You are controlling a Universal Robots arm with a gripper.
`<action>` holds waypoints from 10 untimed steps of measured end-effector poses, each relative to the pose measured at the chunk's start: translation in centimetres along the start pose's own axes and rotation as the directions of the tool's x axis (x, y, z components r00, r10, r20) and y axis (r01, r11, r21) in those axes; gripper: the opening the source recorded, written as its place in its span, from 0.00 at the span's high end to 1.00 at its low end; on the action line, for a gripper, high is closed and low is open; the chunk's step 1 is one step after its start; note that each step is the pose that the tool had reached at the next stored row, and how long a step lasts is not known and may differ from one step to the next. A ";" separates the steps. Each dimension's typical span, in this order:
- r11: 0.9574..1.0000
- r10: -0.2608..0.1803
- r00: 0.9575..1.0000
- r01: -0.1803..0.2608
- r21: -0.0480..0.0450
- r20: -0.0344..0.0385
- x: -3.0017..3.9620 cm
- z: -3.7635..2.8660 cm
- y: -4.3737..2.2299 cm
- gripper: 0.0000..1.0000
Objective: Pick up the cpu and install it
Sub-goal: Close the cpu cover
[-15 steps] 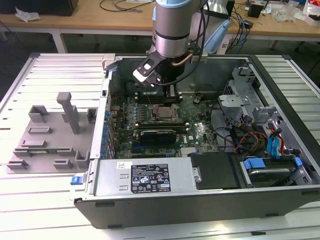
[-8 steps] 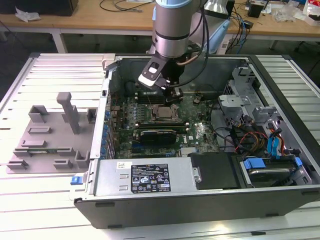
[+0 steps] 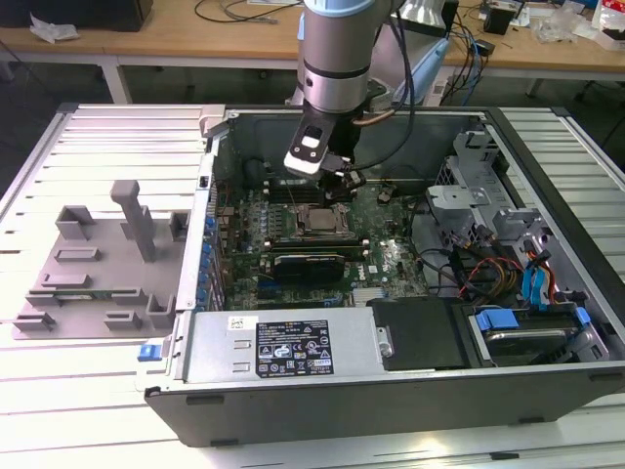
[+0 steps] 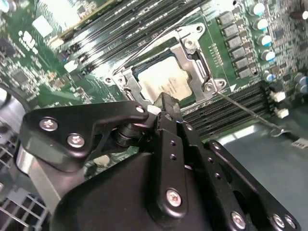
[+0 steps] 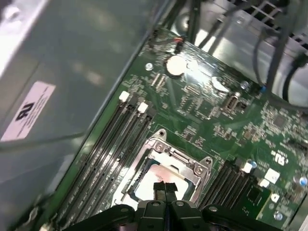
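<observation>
Your gripper (image 5: pixel 164 187) hangs with its jaws pressed together and empty just over the cpu (image 4: pixel 162 79), which lies flat inside the socket (image 4: pixel 195 57); judge it light, rigid, slick-topped and fragile underneath, so take it only by two opposite edges, never the face.

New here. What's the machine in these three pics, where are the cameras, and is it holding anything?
It is one robot arm reaching into an open PC case that lies on a slatted table. The exterior view is shot from off the arm. Both wrist views ride on the arm and look down past its black gripper. At the exterior view's left stands a grey tray. The cpu, a silver square, lies in its socket frame on the green motherboard. The gripper is shut just over the cpu's edge and holds nothing; I can't tell if it touches.
</observation>
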State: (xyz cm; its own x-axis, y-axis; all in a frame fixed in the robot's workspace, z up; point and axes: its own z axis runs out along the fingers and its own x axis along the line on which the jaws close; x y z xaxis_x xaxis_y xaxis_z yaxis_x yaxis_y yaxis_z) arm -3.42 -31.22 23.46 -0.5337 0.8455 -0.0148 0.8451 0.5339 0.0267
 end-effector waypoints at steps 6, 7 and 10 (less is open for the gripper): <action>0.985 -0.170 0.985 0.170 -0.003 -0.004 0.00 0.00 0.00 0.89; 0.982 -0.190 0.982 0.190 -0.003 -0.005 0.00 0.00 0.00 0.89; 0.961 -0.276 0.961 0.276 -0.005 -0.007 0.00 0.00 0.00 0.89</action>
State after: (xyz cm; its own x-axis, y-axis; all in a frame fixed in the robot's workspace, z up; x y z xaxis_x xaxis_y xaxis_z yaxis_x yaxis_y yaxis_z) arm -3.43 -31.22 23.47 -0.7468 0.6649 -0.0148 0.6645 0.7468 0.0267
